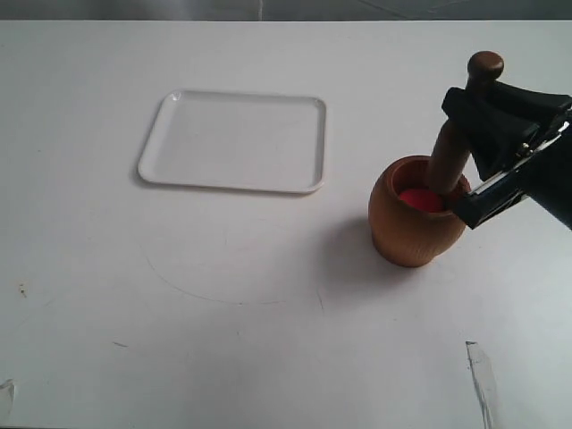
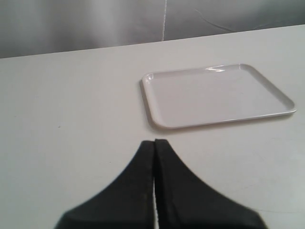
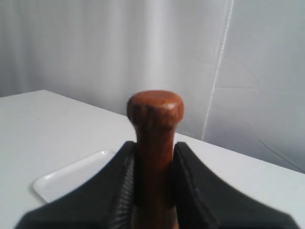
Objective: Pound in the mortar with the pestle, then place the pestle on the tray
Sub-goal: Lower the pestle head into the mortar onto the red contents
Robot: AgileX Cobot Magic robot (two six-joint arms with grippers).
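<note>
The right gripper [image 3: 153,183] clamps the neck of the pestle [image 1: 447,156], whose long axis stands near-upright, knob uppermost and thick end down inside the mortar [image 1: 413,228], beside the tray [image 1: 223,186]; the left gripper [image 2: 155,157] is fully closed, empty.

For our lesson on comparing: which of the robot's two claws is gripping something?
The right claw: it is shut on the pestle just below its knob, whereas the left claw is shut empty.

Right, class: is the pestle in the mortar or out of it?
In: the pestle dips below the rim of the mortar, held by the right tool.
</note>
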